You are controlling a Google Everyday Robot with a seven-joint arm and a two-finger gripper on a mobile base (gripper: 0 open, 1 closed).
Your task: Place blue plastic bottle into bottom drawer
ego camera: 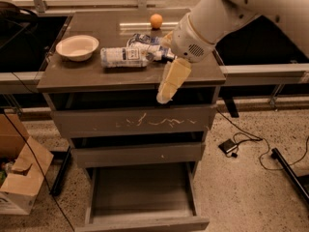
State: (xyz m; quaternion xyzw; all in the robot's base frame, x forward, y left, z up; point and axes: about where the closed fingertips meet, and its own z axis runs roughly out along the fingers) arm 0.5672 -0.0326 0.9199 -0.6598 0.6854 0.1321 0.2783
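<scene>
The blue plastic bottle (pixel 123 57) lies on its side on the cabinet top, between the bowl and the snack bag. The bottom drawer (pixel 143 215) is pulled open below, its wide grey interior showing nothing inside. My gripper (pixel 164 94) hangs down over the cabinet top's front edge, to the right of the bottle and a little in front of it, apart from it. It holds nothing that I can see. The white arm reaches in from the upper right and hides part of the snack bag.
A white bowl (pixel 77 47) sits at the left of the top, a blue-and-white snack bag (pixel 145 41) behind the bottle, an orange (pixel 156 21) at the back. The scratched top drawer (pixel 133 122) and middle drawer (pixel 137 153) are closed. A cardboard box (pixel 17 178) and cables (pixel 241 144) lie on the floor.
</scene>
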